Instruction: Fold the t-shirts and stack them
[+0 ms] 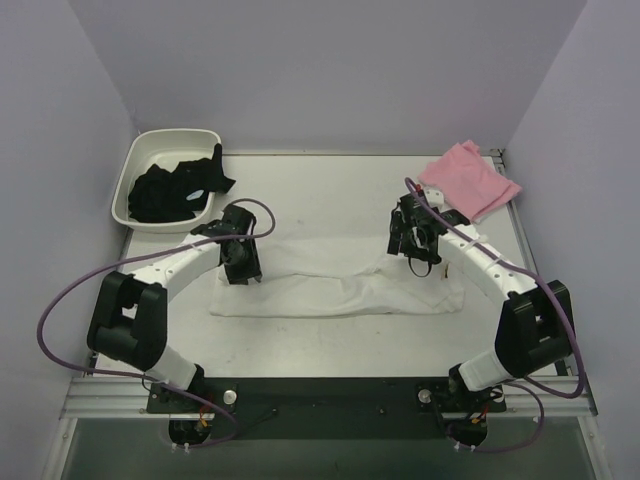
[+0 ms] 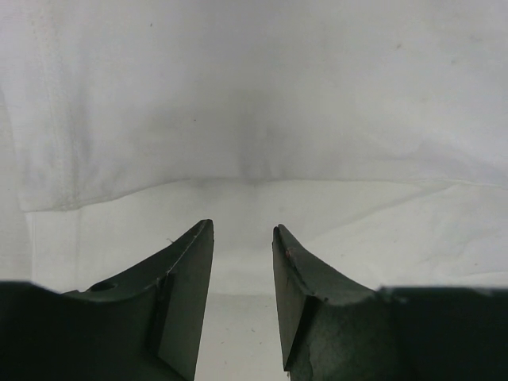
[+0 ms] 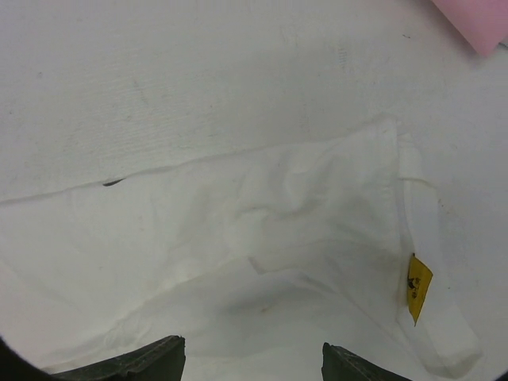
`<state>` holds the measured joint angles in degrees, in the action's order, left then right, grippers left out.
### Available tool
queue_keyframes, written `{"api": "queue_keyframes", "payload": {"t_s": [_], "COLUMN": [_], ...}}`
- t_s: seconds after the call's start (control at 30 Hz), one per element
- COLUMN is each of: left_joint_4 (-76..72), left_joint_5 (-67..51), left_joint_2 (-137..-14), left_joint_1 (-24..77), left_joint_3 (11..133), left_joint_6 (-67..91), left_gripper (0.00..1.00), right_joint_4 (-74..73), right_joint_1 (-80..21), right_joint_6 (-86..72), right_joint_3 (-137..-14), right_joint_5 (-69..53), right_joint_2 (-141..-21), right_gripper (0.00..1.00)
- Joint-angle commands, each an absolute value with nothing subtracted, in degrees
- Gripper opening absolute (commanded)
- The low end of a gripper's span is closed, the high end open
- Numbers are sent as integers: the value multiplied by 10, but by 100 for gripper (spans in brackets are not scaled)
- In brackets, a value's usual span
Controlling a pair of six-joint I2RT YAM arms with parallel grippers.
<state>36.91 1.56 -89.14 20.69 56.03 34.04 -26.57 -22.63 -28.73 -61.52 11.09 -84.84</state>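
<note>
A white t-shirt lies folded in a long strip across the middle of the table, plain side up, no print showing. Its yellow neck tag shows in the right wrist view. A pink t-shirt lies folded at the back right; its corner shows in the right wrist view. My left gripper hangs over the strip's left end, jaws open and empty over white cloth. My right gripper hangs over the strip's right end, jaws wide open and empty above the cloth.
A white tub at the back left holds dark clothing. Grey walls close in the table on the left, back and right. The metal rail with the arm bases runs along the near edge.
</note>
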Motion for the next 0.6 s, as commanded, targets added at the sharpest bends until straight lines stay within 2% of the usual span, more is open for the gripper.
{"api": "queue_keyframes", "payload": {"t_s": [0.0, 0.2, 0.57], "left_joint_4": [389, 401, 390], "left_joint_5": [33, 33, 25], "left_joint_2": [-846, -815, -827], "left_joint_1": [207, 198, 188], "left_joint_3": [576, 583, 574], "left_joint_6": [337, 331, 329], "left_gripper": [46, 46, 46], "right_joint_4": [-249, -214, -185], "right_joint_1": [-173, -107, -103], "right_joint_6": [-302, -310, -313], "right_joint_3": [-635, -639, -636], "right_joint_5": [96, 29, -21], "right_joint_2": [-881, -929, -964], "right_gripper": [68, 67, 65]}}
